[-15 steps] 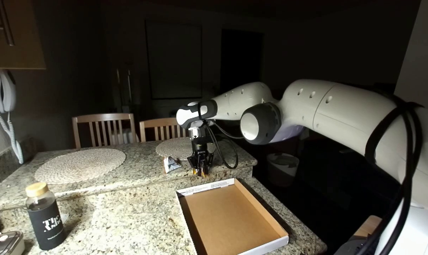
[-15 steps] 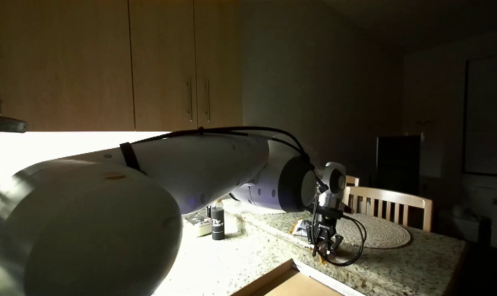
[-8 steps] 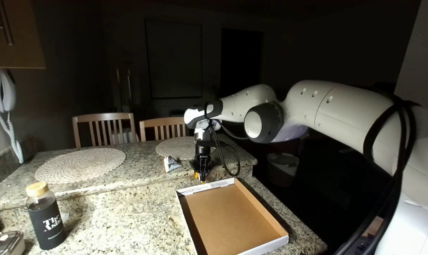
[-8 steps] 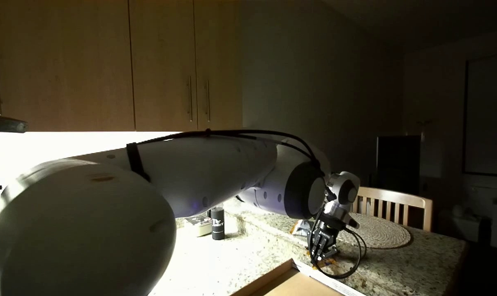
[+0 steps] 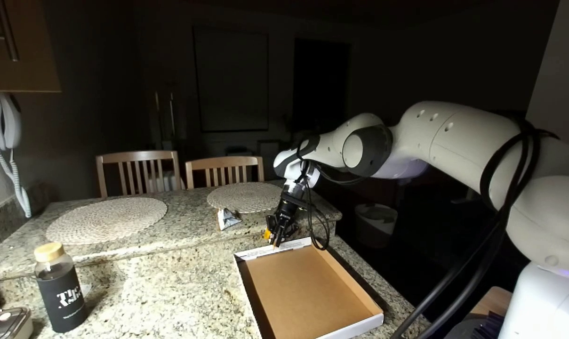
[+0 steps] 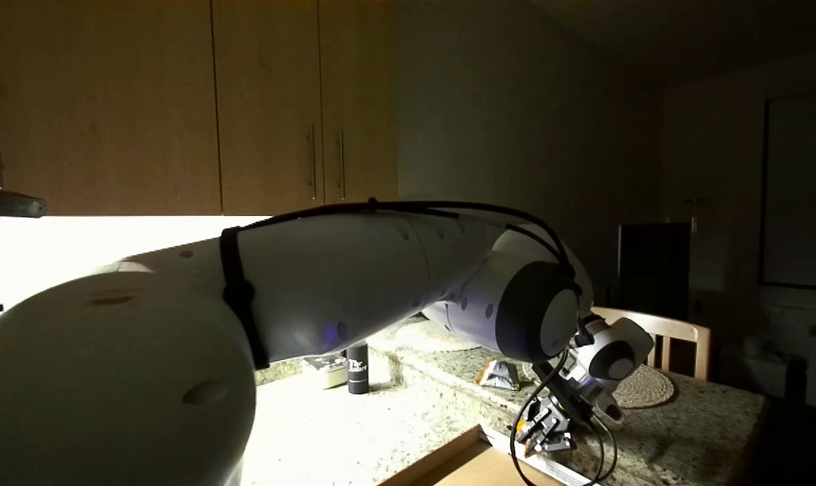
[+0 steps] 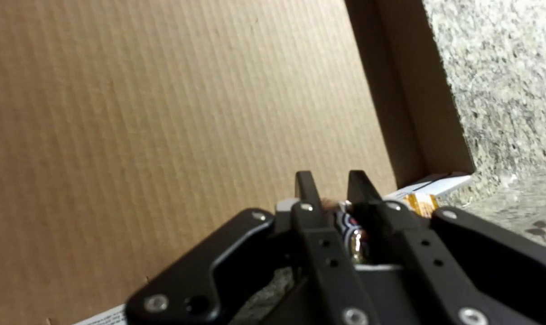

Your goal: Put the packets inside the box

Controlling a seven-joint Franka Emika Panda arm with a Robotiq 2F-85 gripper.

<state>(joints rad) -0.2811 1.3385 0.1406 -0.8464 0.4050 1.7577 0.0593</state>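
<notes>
My gripper [image 5: 276, 245] is tilted above the far white rim of the box, fingers pointing towards the box floor. In the wrist view the fingers [image 7: 331, 180] stand a narrow gap apart, shut on a shiny packet [image 7: 355, 239]. An orange-and-white packet end [image 7: 421, 204] shows beyond the right finger, and orange also shows at the gripper in both exterior views [image 5: 267, 234] [image 6: 521, 426]. The box [image 5: 308, 292] is a shallow cardboard tray with a bare brown floor [image 7: 187, 113]. Another packet, silver and orange [image 5: 227, 218] [image 6: 499, 375], lies on the raised counter.
The raised granite counter [image 5: 190, 226] has a step edge behind the box. Round placemats [image 5: 108, 220] [image 5: 244, 197] lie on it. A dark labelled bottle [image 5: 62, 292] and a lidded container [image 5: 6, 322] stand at the left of the lower counter. Cables [image 5: 319, 226] hang beside the gripper.
My gripper has moved from above the raised counter's edge to the box's far rim and has tilted, with the packet still in its fingers. The packet on the raised counter has not moved.
</notes>
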